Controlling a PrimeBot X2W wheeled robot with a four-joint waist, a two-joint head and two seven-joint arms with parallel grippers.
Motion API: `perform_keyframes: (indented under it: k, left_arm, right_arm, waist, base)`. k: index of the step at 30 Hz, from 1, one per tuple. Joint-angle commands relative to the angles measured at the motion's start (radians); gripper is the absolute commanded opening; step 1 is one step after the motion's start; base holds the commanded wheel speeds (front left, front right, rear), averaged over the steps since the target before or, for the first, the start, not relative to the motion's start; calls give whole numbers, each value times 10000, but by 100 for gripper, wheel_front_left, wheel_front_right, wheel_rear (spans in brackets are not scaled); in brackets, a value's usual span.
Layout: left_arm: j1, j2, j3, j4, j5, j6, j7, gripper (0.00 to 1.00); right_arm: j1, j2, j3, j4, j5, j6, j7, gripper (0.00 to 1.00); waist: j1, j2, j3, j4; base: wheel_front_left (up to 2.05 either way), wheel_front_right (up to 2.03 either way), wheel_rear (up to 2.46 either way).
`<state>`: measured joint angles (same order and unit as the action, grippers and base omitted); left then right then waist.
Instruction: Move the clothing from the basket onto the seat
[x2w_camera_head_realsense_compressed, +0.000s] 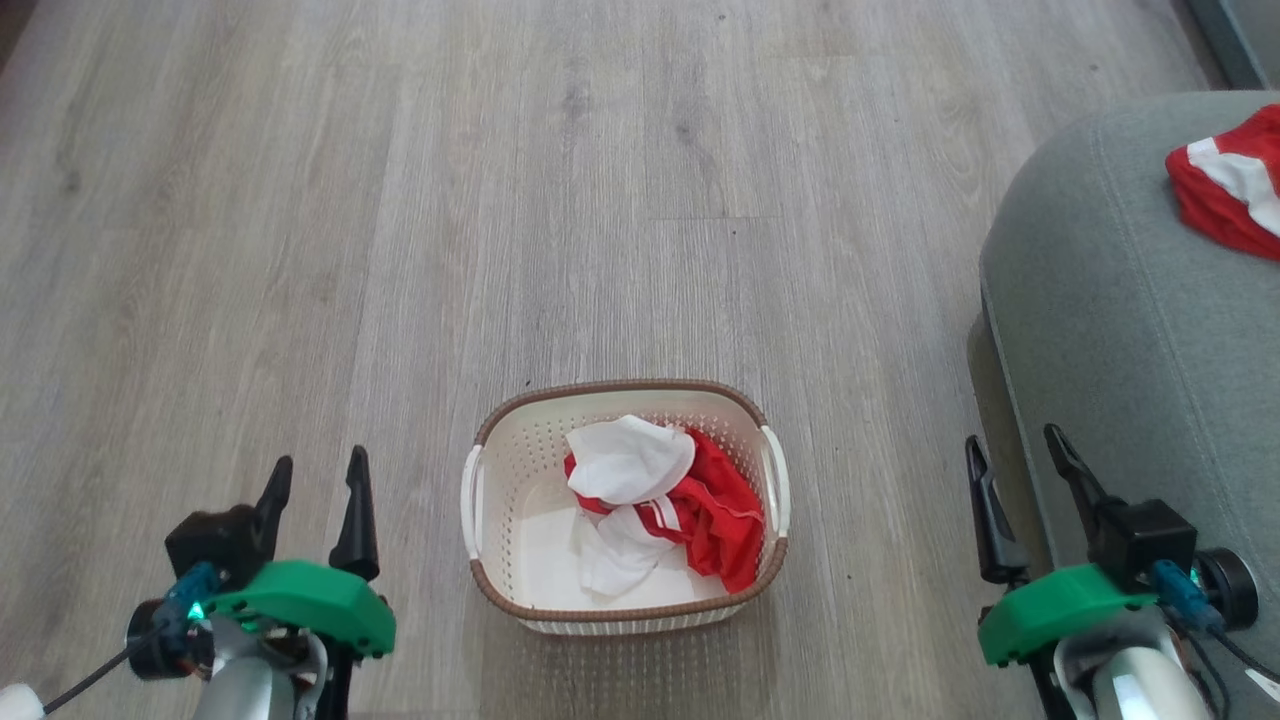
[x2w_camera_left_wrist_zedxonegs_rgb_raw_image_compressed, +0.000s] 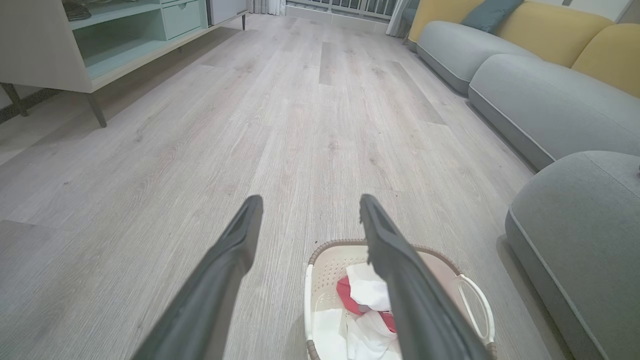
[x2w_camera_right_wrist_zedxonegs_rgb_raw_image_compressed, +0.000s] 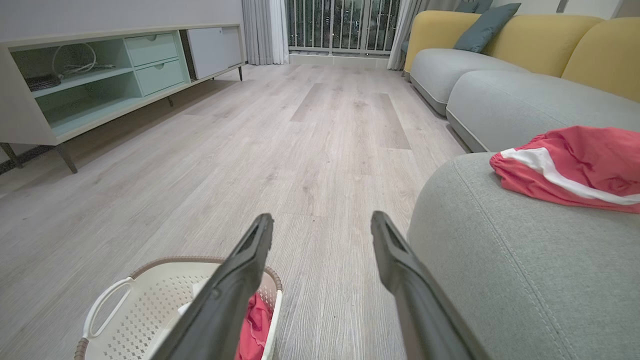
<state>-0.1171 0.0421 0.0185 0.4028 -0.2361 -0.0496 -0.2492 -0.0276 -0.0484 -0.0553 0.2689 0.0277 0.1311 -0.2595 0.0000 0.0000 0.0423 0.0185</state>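
A cream basket (x2w_camera_head_realsense_compressed: 500, 440) with a brown rim stands on the floor between my arms, holding crumpled red-and-white clothing (x2w_camera_head_realsense_compressed: 665, 505). The basket (x2w_camera_left_wrist_zedxonegs_rgb_raw_image_compressed: 325, 265) and that clothing (x2w_camera_left_wrist_zedxonegs_rgb_raw_image_compressed: 367, 295) also show low in the left wrist view, partly behind a finger. A red garment with a white stripe (x2w_camera_head_realsense_compressed: 1230, 180) lies on the grey-green seat (x2w_camera_head_realsense_compressed: 1120, 290) at the right; the right wrist view shows the garment (x2w_camera_right_wrist_zedxonegs_rgb_raw_image_compressed: 575, 170) on the seat (x2w_camera_right_wrist_zedxonegs_rgb_raw_image_compressed: 500, 260). My left gripper (x2w_camera_head_realsense_compressed: 317, 470) is open, left of the basket. My right gripper (x2w_camera_head_realsense_compressed: 1015, 450) is open beside the seat's front edge. Both hold nothing.
Pale wood-plank floor (x2w_camera_head_realsense_compressed: 560, 200) stretches ahead. A long grey sofa with yellow back cushions (x2w_camera_right_wrist_zedxonegs_rgb_raw_image_compressed: 500, 65) runs along the right. A low white and mint cabinet on thin legs (x2w_camera_right_wrist_zedxonegs_rgb_raw_image_compressed: 100, 80) stands at the left, with curtains and a railing at the far end.
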Motion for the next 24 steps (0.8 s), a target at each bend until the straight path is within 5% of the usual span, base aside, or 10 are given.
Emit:
perform_keyframes:
  k: [1, 17, 24]
  left_arm:
    - [-243, 83, 318, -333, 27, 29, -126, 100]
    - [-547, 82, 14, -403, 54, 53, -126, 100]
    - [-1964, 82, -1171, 20, 41, 51, -126, 100]
  right_arm:
    - [-172, -19, 249, -333, 51, -4, -23, 100]
    - [-408, -18, 242, -436, 31, -4, -23, 100]
    - [-1076, -18, 209, -744, -25, -4, -23, 100]
  waist:
    - [0, 0, 14, -4]
    - [0, 0, 512, -100]
    - [0, 0, 2100, -329]
  base:
    - [0, 0, 0]
    - [0, 0, 0]
    - [0, 0, 0]
